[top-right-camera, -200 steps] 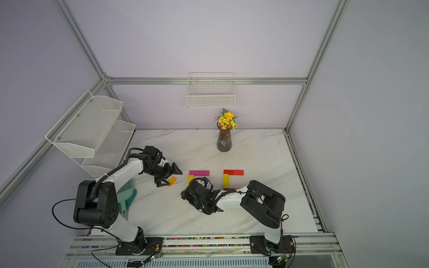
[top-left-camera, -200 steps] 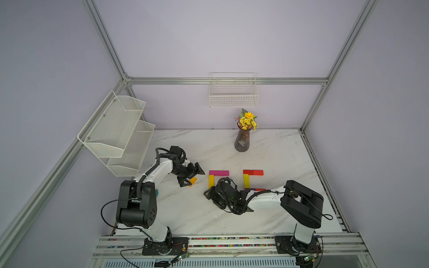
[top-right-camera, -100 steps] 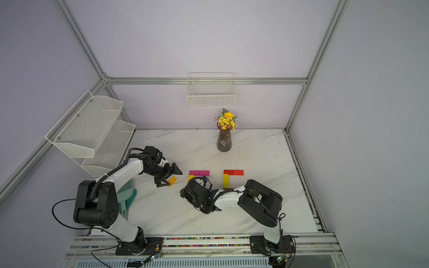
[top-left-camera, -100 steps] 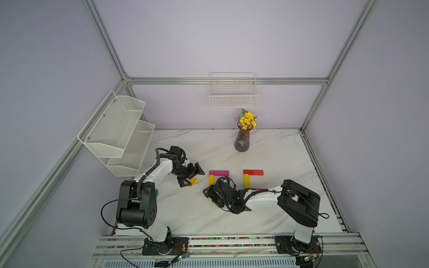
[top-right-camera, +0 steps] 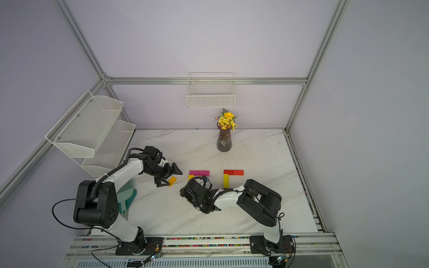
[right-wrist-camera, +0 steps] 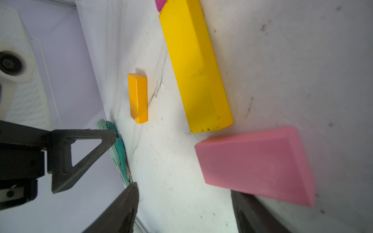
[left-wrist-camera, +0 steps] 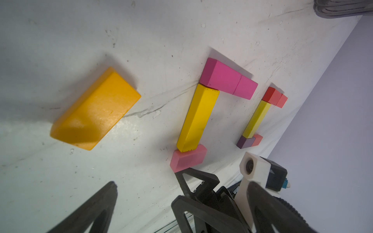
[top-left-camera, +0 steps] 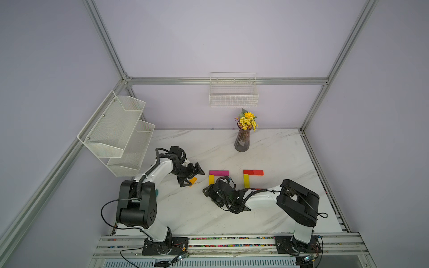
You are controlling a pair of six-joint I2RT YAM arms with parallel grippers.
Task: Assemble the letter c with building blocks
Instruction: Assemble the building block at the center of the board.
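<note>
Far back: vase [top-left-camera: 242,142] | left jaws open, orange block [top-left-camera: 193,180] near | right jaws open

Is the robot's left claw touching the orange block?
Apart. In the left wrist view, bare table shows between the orange block and the fingertips of the open left gripper.

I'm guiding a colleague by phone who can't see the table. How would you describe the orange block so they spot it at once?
On the white marble table, find the magenta-and-yellow block figure near the middle. Beside it, the orange block lies alone at an angle, just off the left gripper's open fingers. It is the only orange piece and joins no figure.
</note>
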